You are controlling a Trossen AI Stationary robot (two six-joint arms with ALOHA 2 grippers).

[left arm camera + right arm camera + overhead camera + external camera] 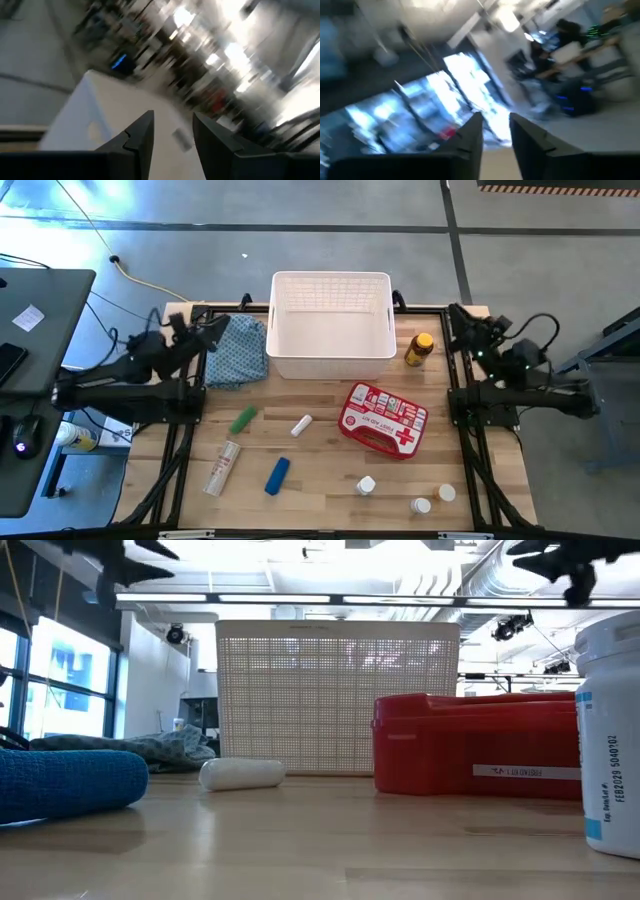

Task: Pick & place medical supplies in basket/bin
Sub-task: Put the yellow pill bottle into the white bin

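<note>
The white slotted basket (330,325) (337,705) stands at the far middle of the table. In front of it lie the red first-aid case (383,420) (478,745), a green tube (243,420), a white tube (301,425) (242,773), a blue tube (277,475) (70,783) and a pale tube (222,467). The amber yellow-capped bottle (419,348) stands right of the basket. Three small white pill bottles (421,505) sit near the front right. My left gripper (213,330) (172,114) hovers open above the cloth, left of the basket. My right gripper (460,315) (495,115) is raised and open at the far right corner.
A blue patterned cloth (238,350) lies crumpled against the basket's left side. One pill bottle (610,740) stands very close to the low camera. Bare wooden table (320,465) shows between the tubes and the case. A desk with a mouse (25,435) stands off the left edge.
</note>
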